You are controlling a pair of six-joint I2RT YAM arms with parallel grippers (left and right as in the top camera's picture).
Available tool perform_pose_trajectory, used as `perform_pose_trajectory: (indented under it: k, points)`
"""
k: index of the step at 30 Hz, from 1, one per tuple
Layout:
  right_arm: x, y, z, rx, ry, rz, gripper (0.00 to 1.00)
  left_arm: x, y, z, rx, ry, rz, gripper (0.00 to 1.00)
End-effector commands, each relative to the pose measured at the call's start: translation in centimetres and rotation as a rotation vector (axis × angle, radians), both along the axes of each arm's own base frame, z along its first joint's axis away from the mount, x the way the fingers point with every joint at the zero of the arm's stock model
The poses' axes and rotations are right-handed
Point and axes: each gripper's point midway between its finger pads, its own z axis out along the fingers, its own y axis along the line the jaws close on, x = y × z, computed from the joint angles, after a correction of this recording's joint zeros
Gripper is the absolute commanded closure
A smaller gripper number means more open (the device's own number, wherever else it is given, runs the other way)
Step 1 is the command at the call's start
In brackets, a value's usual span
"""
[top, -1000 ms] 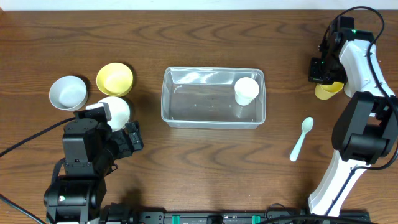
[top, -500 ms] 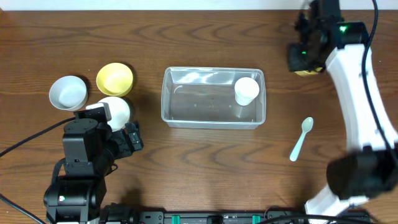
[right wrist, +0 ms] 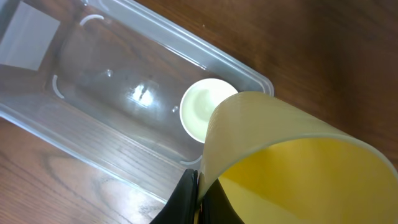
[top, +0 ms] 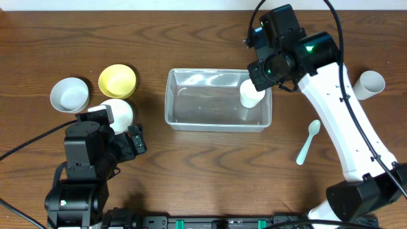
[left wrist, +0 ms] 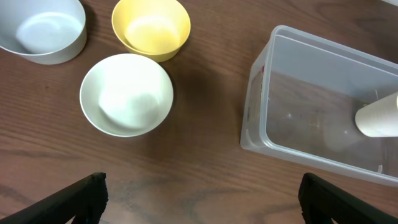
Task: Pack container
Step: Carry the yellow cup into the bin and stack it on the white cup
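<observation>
Right gripper [right wrist: 198, 186] pinched on yellow plastic cup [right wrist: 292, 168] rim, above right end of clear rectangular plastic container [top: 216, 125] mid-table (white cup [top: 251, 93] inside there; left part free). Left gripper [left wrist: 199, 202] spread wide, empty.

Looking down past the right gripper [right wrist: 199, 193], dark fingers pinched on the wall of a yellow cup [right wrist: 292, 168], open mouth tilted toward the lens and filling the lower right. Underneath, the clear container [right wrist: 93, 81] on the brown wooden table [right wrist: 323, 50], with a white cup [right wrist: 205, 109] upright inside, close to one corner.
</observation>
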Motion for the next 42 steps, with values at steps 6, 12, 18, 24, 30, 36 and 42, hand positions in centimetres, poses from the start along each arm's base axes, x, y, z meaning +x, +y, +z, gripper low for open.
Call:
perform_pose_trajectory:
  k: [6,12,18,24,30,36,42]
  points:
    - [-0.3,1.6,-2.4,0.032,0.087,0.040,0.99,0.2,0.0,0.9,-0.009,-0.019,0.005,0.02]
    - [0.2,1.8,-4.7,0.010,0.142,0.038,0.99,0.2,0.0,0.9,-0.009,-0.019,0.004,0.02]
    - [0.6,1.9,-7.3,-0.014,0.200,0.036,0.99,0.2,0.0,0.9,-0.009,-0.019,0.005,0.02]
    - [1.1,2.2,-9.6,-0.031,0.242,0.035,0.99,0.2,0.0,0.9,-0.009,-0.019,0.005,0.02]
    - [1.6,2.4,-10.8,-0.035,0.250,0.035,0.92,0.2,0.0,0.9,-0.009,-0.019,0.004,0.02]
    - [1.9,2.5,-10.7,-0.030,0.240,0.036,0.53,0.2,0.0,0.9,-0.009,-0.019,0.004,0.02]
    - [2.2,2.4,-10.7,-0.033,0.226,0.033,0.54,0.2,0.0,0.9,-0.009,-0.020,0.004,0.02]
